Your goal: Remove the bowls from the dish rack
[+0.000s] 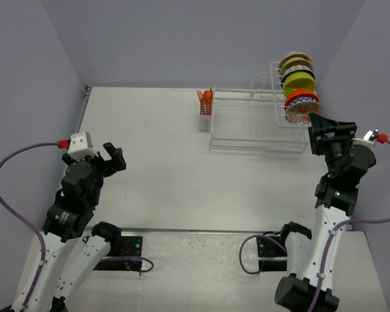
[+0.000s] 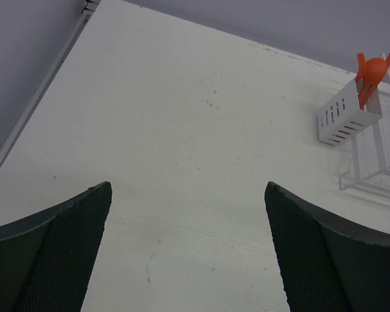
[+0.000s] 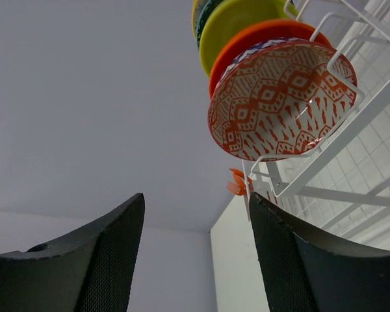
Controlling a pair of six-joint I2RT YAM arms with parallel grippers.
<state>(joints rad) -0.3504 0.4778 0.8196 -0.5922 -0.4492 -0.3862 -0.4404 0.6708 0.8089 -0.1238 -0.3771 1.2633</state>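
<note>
The bowls stand on edge in the tall slotted part of the white dish rack (image 1: 247, 140) at the back right. The orange-red patterned bowl (image 1: 301, 101) is nearest, then a plain orange one, then a lime-green one (image 1: 299, 81), with others behind. My right gripper (image 1: 314, 123) sits just in front of and below that nearest bowl. In the right wrist view the orange-red bowl (image 3: 279, 101) hangs above and right of the gripper (image 3: 195, 201), which is open and holds nothing. The lime-green bowl (image 3: 240, 26) shows behind it. My left gripper (image 1: 114, 159) is open over bare table at the left, also empty in its wrist view (image 2: 187, 188).
A small white cutlery basket (image 1: 206, 120) with orange utensils (image 1: 206, 97) hangs on the rack's left end, also seen from the left wrist (image 2: 344, 117). The rack's low flat section (image 1: 244, 130) holds nothing. Purple walls close in the table at the back and both sides.
</note>
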